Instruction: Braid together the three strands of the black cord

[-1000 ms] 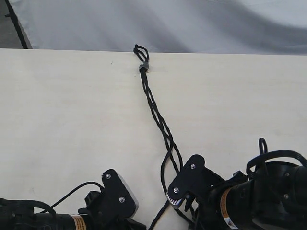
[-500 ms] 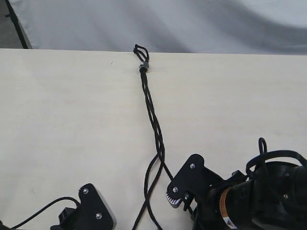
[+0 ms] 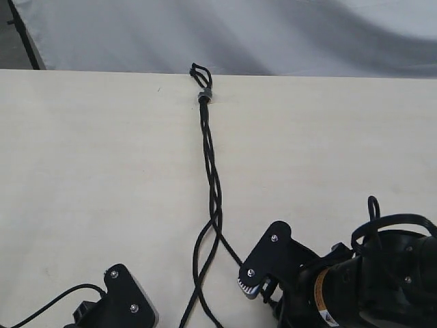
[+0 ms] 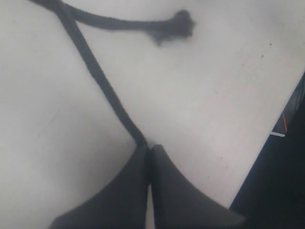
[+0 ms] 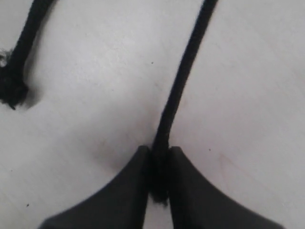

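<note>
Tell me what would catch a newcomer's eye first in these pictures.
A thin black cord runs down the middle of the pale table from a small grey band at the far edge, loosely twisted, then splitting near the arms. In the wrist views the left end effector pinches one strand and the right end effector another strand.

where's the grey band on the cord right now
In the exterior view the grey band sits at the upper edge of the table, slightly left of centre, just below the short loops and above the twisted strands.
</note>
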`<state>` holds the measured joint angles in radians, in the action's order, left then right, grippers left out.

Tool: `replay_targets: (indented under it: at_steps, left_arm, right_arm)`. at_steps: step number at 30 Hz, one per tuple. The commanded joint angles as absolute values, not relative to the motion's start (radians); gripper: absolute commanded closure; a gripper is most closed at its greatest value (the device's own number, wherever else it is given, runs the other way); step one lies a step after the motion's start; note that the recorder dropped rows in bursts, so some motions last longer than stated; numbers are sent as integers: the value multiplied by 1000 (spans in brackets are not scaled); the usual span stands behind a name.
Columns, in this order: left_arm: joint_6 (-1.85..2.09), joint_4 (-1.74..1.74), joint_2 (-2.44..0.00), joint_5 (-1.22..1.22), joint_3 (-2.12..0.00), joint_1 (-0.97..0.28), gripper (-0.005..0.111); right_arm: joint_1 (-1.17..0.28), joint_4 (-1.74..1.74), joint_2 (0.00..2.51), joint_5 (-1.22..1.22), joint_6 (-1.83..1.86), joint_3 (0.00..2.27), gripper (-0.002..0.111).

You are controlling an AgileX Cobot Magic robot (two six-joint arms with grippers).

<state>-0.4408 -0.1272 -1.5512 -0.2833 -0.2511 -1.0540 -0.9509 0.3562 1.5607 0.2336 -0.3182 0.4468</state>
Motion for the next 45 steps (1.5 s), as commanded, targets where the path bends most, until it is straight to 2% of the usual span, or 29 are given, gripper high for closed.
replay_targets:
  at_steps: [1, 4, 9, 13, 16, 22, 24, 25, 26, 27, 31, 36, 45]
  left_arm:
    - [-452, -126, -1547, -233, -242, -1064, 106]
    - [-452, -126, -1547, -233, -242, -1064, 106]
    - [-452, -126, -1547, -233, -242, -1064, 106]
    - [-457, -126, -1547, -234, -242, -1064, 106]
    - [-467, -126, -1547, -234, -242, -1064, 106]
    - [-479, -126, -1547, -231, -242, -1064, 106]
    - [-495, -124, -1547, -211, -242, -1064, 106]
    - [-498, -124, -1547, -199, -242, -1064, 106]
    - [-498, -124, -1547, -190, -242, -1064, 106]
    - [-498, -124, -1547, -183, -242, -1064, 106]
    - [-502, -124, -1547, -178, -242, -1064, 106]
    - [-505, -124, -1547, -165, -242, -1064, 106]
    - [-505, -124, -1547, -154, -242, -1064, 106]
  right_arm:
    - [-959, 349, 1554, 279, -317, 441, 57]
    - [-959, 349, 1497, 296, -307, 465, 43]
    - [-961, 339, 1347, 282, -257, 504, 43]
    - [-1016, 179, 1317, 299, -195, 510, 43]
    - [-1091, 132, 1415, 242, -162, 523, 43]
    - [-1098, 132, 1707, 243, -81, 643, 43]
    - [-1098, 134, 1764, 252, -53, 672, 52]
    - [-1098, 134, 1778, 260, -44, 683, 72]
    - [-1098, 134, 1780, 272, -36, 687, 85]
    - [-1098, 134, 1769, 312, -11, 697, 107]
    - [-1098, 242, 1683, 491, 0, 763, 108]
    - [-1074, 418, 1624, 588, -30, 782, 108]
    - [-867, 434, 1684, 514, 0, 765, 108]
